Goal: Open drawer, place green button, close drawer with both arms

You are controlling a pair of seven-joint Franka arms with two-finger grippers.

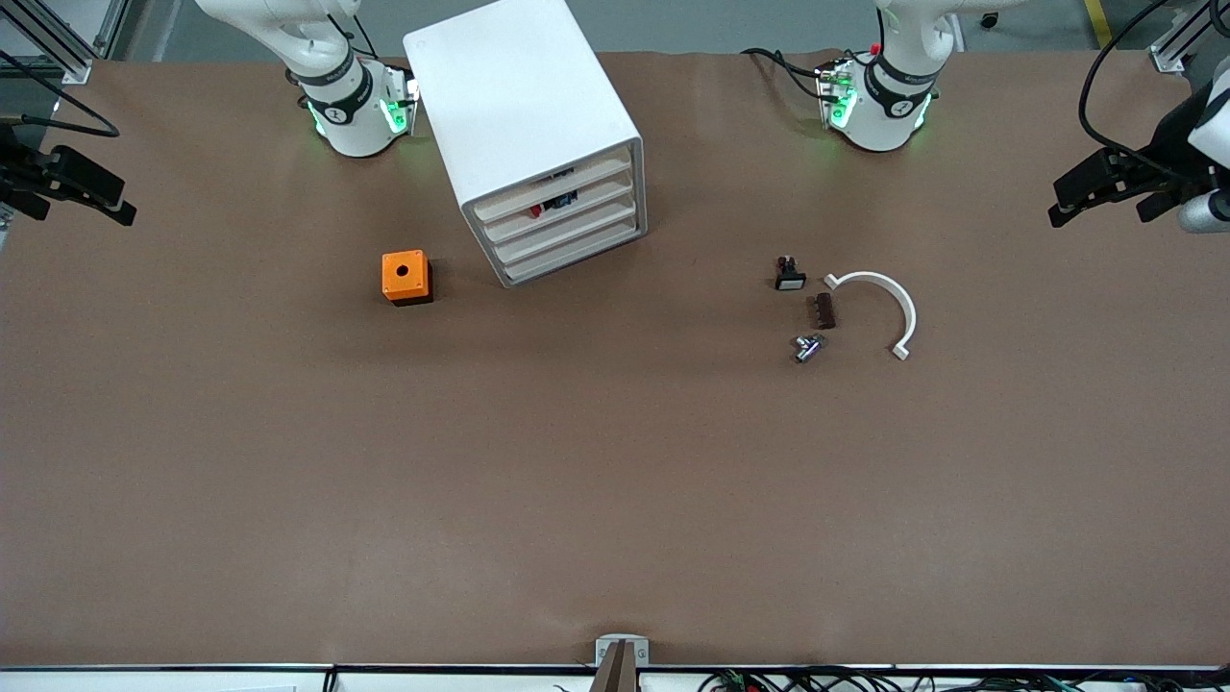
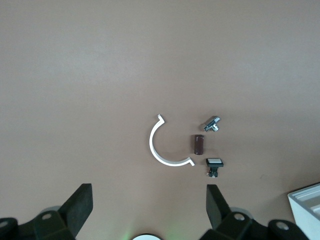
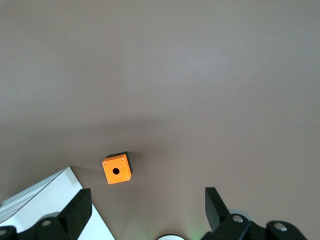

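Brown table (image 1: 577, 481); left gripper (image 2: 150, 205), right gripper (image 3: 145, 205) fingers wide, empty.

Even overhead light, sharp feeds.
I see soft shadows under the cabinet (image 1: 538, 135) toward 6 o'clock, and faint sheen on the bench (image 1: 615, 481).

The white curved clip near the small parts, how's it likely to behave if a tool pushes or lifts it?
The white curved clip is a thin open arc lying flat on the table, so it probably slides or spins rather than rolls. It looks light for its span. Gripped across the open ends, it may flex; pushed toward the brown block, it could knock that along.
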